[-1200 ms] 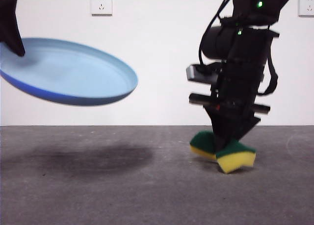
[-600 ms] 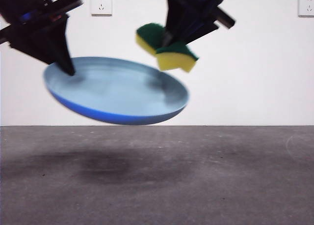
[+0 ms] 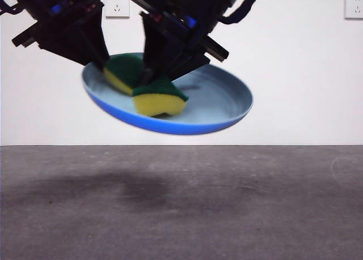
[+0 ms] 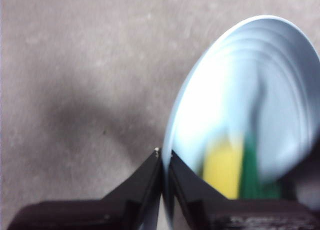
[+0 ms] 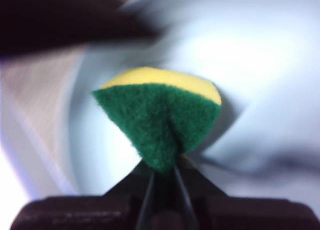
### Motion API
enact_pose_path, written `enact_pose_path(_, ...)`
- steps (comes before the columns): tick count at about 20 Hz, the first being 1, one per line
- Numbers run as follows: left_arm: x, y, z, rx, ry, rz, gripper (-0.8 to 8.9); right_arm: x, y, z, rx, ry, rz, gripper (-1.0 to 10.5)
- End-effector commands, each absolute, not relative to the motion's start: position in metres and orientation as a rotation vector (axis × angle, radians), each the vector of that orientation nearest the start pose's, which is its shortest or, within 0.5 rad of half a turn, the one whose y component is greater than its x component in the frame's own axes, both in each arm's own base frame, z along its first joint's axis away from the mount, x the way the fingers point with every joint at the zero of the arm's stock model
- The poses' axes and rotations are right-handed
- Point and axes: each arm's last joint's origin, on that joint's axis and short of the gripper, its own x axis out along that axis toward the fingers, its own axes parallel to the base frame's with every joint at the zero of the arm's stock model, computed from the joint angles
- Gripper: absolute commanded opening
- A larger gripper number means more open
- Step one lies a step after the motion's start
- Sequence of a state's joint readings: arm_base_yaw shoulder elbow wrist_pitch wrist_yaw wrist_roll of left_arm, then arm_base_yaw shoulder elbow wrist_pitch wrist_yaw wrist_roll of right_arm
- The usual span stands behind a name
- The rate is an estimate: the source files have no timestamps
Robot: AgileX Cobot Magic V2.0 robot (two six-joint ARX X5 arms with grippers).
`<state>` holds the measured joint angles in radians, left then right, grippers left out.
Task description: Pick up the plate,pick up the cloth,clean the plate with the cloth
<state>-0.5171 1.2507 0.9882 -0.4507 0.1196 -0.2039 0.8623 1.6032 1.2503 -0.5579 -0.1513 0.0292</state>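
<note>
The light-blue plate hangs tilted in the air above the table. My left gripper is shut on its rim at the left side; the left wrist view shows the jaws pinching the plate's edge. My right gripper is shut on the cloth, a yellow sponge with a green scouring layer, folded between the jaws. The sponge sits over the plate's inner face, at or very near the surface. It also shows in the right wrist view against the plate, and blurred in the left wrist view.
The grey table lies below with a soft shadow under the plate. A white wall with two sockets stands behind. Both arms crowd the upper left of the front view.
The right gripper rose from the table with the sponge and moved left onto the plate. The left gripper carried the plate to the right, toward the middle.
</note>
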Motion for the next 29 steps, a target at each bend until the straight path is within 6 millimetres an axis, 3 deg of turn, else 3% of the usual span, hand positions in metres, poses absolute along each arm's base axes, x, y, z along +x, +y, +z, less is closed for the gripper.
enact_pose_path(1,0.229,-0.129,0.289,-0.098,0.747,-0.539,-0.08,0.210,0.256,0.251,-0.391,1.008,0.891,-0.2)
enact_pose_path(5,0.230,-0.123,0.287,-0.154,0.799,-0.629,-0.08,0.209,0.234,0.246,-0.709,1.031,0.531,-0.2)
enact_pose_path(8,0.226,-0.125,0.285,-0.162,0.848,-0.679,-0.08,0.226,0.226,0.263,-0.675,0.837,0.331,-0.2)
enact_pose_path(10,0.223,-0.129,0.285,-0.157,0.856,-0.702,-0.08,0.239,0.232,0.272,-0.537,0.730,0.392,-0.2)
enact_pose_path(14,0.222,-0.132,0.285,-0.153,0.846,-0.714,-0.08,0.246,0.238,0.275,-0.378,0.707,0.611,-0.2)
enact_pose_path(19,0.226,-0.133,0.290,-0.166,0.786,-0.712,-0.08,0.236,0.245,0.271,-0.239,0.830,0.886,-0.2)
enact_pose_path(23,0.234,-0.130,0.296,-0.213,0.711,-0.698,-0.08,0.219,0.243,0.262,-0.292,0.998,0.946,-0.2)
enact_pose_path(26,0.234,-0.126,0.295,-0.228,0.731,-0.686,-0.08,0.213,0.229,0.254,-0.467,1.105,0.752,-0.2)
enact_pose_path(29,0.229,-0.125,0.289,-0.205,0.815,-0.724,-0.08,0.224,0.216,0.256,-0.653,0.986,0.379,-0.2)
